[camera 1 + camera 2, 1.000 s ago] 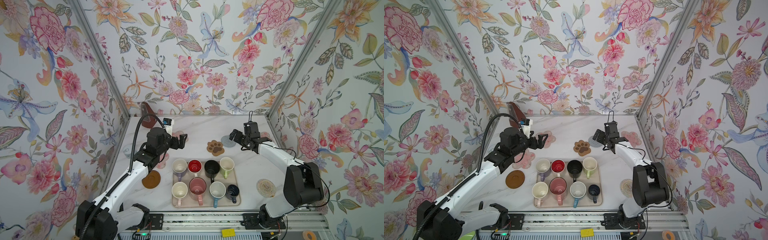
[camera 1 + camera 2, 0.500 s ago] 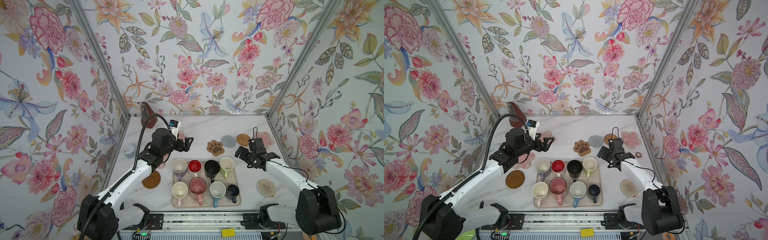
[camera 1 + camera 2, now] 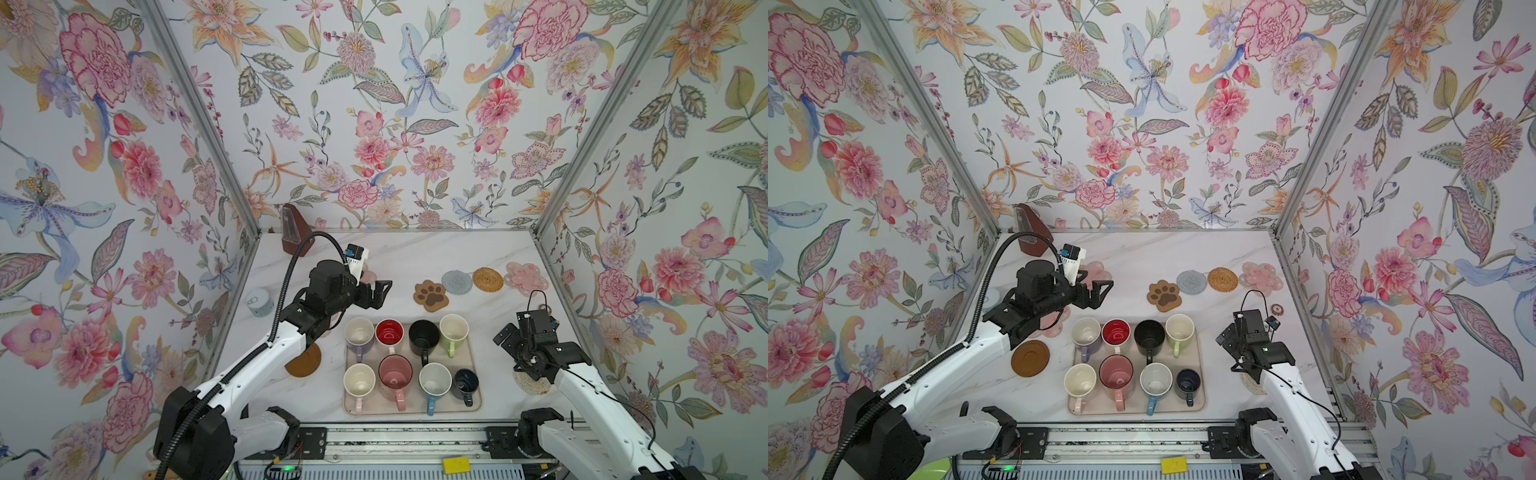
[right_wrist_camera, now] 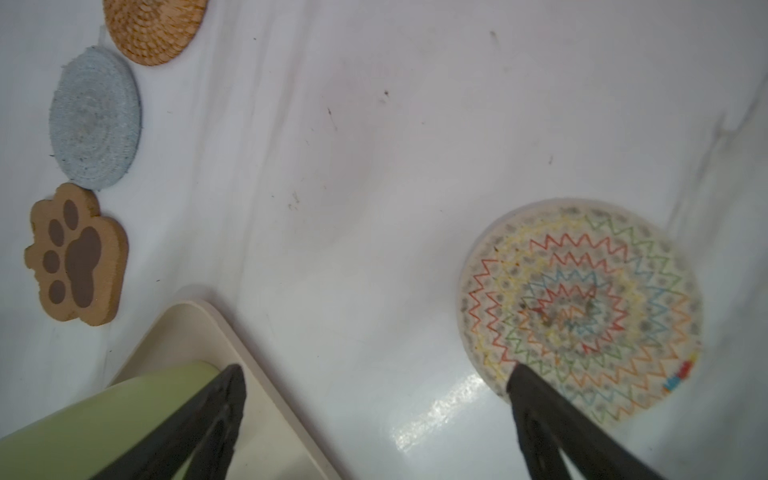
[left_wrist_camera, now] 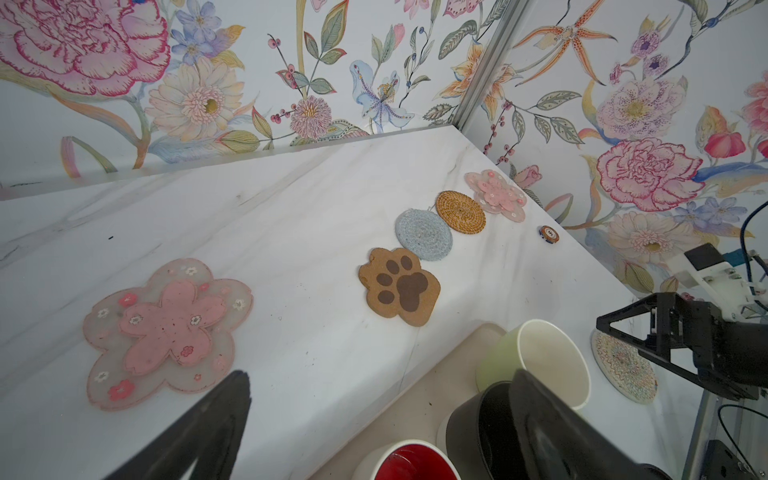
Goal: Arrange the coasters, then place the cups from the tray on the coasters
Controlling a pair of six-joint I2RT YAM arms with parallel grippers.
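Observation:
Several cups stand on the beige tray (image 3: 477, 405), among them lavender (image 3: 359, 334), black (image 3: 424, 336) and light green (image 3: 454, 330). The paw-print (image 3: 431, 295), grey (image 3: 457, 282), rattan (image 3: 488, 279) and pink flower (image 3: 525, 277) coasters lie in a row at the far right. Another pink flower (image 5: 166, 332) lies far left, and the brown disc (image 3: 305, 361) is left of the tray. My left gripper (image 3: 380, 294) hangs open and empty above the tray's far edge. My right gripper (image 4: 374, 370) is open between the tray corner and the cream woven coaster (image 4: 582, 311).
A brown metronome (image 3: 296, 232) stands in the far left corner. A pale-blue can (image 3: 259, 302) sits by the left wall. A small round chip (image 3: 545, 308) lies near the right wall. A third pink flower coaster (image 3: 1050, 324) peeks out under my left arm.
My right arm has drawn back from the far coaster row to the front right, over the cream woven coaster. My left gripper has shifted right toward the tray's far edge.

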